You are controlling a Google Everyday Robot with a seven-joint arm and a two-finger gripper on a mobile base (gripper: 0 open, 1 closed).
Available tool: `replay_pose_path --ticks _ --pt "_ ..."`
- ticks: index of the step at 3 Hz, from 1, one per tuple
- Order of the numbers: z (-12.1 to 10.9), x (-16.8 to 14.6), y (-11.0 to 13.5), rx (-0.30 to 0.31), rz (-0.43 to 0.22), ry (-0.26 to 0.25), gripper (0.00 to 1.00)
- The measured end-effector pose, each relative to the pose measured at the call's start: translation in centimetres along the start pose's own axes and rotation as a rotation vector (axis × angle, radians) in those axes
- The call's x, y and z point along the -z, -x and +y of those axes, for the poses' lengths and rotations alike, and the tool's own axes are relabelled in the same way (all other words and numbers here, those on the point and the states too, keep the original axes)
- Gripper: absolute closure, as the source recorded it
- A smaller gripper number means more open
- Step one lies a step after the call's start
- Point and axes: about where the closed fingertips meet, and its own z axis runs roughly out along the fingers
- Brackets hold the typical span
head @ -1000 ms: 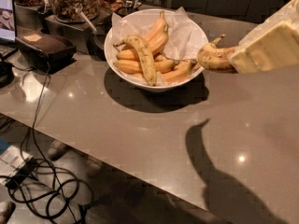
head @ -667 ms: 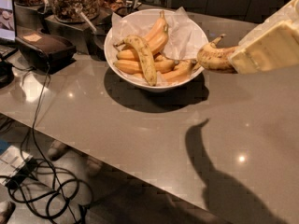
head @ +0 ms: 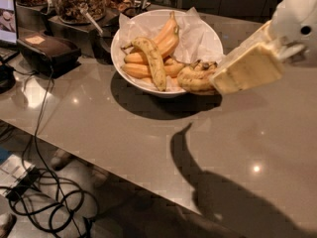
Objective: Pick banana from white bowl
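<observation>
1. Hand [head: 219, 82]: positioned at the 4 o'clock edge of the white bowl [head: 115, 53], reaching in from 3 o'clock. I read it as pressed onto one end of the banana [head: 194, 78], pinching it.

2. Banana: curled, brown-speckled, projecting from the hand toward 9 o'clock. It overlapped the bowl's rim in my view. I could not tell whether it touched the rim or hung above it.

3. Change over the last second: hand and banana together had shifted toward 8 o'clock in the view. The hand filled more of the view. The arm's shadow [head: 208, 182] on the surface [head: 114, 133] had grown and slid toward 9 o'clock. I judged this as a lowering toward the bowl with the fruit carried along.

4. Unchanged: the bowl, its paper lining [head: 200, 33], the longer speckled banana [head: 152, 66] and the smooth bananas [head: 166, 37] had kept their places.

5. Meaning for the task: I judged the grasp secured and the banana on its way into the bowl. Clearing the rim fully remained to be confirmed.
</observation>
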Motion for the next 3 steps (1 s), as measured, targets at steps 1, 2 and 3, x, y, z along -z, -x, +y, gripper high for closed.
replay_pose_path --ticks 1,2,3 --pt "0.0 -0.1 0.0 -0.002 -0.002 0.006 1.0" --pt "0.4 -0.4 1.0 0.019 -0.015 0.006 1.0" --pt "0.8 -2.5 1.5 0.014 -0.047 0.057 1.0"
